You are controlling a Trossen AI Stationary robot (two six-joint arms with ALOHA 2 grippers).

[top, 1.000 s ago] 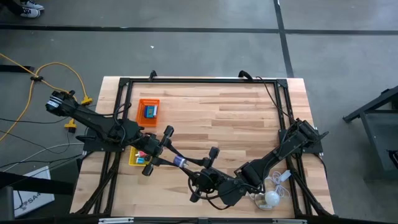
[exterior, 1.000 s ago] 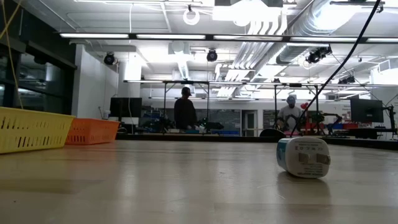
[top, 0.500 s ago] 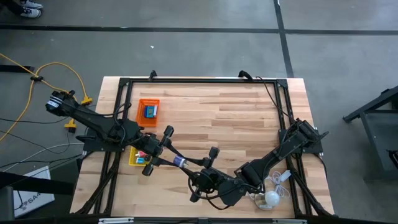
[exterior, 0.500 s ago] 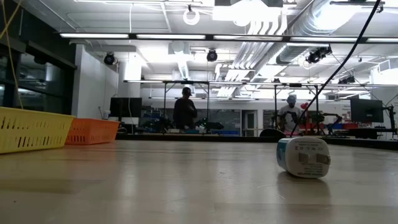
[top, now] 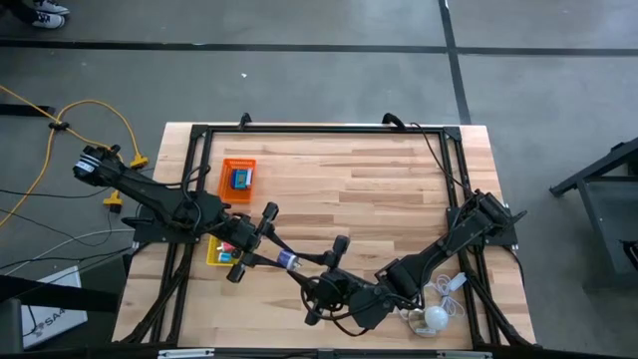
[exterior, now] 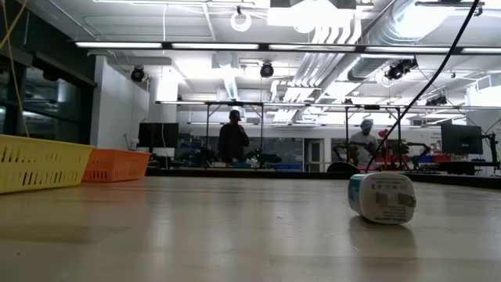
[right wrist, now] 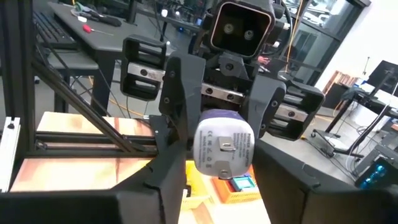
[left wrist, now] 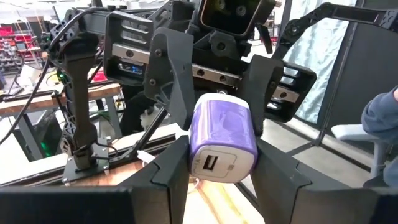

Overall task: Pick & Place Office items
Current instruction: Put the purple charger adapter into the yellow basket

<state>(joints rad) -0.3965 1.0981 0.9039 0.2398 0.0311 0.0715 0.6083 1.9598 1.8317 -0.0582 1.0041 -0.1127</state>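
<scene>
A purple and white charger (top: pixel 288 261) hangs above the table (top: pixel 379 189), a little left of centre on the near side, between the two grippers, which meet nose to nose; this looks like a handover in mid-air. The left gripper (top: pixel 271 257) is partly closed, and in its own wrist view both of its dark fingers (left wrist: pixel 171 171) press the sides of the charger, so it has hold of it; the right gripper (top: pixel 317 279) sits around the other end of the charger, and I cannot tell whether it grips or has let go. The yellow tray (top: pixel 212 256) lies just left of the left gripper, partly under that arm; the orange tray (top: pixel 225 179) sits farther back with a blue item (top: pixel 240 179) already in it. To do this step well, I judge that the left grip should stay firm and square on the charger's flat sides until the right gripper is plainly clear; the right arm should back straight away along its own line, not sideways, so it does not twist the charger out of line; only then should the left arm swing left to a tray, keeping the charger high enough to pass over the rim.
</scene>
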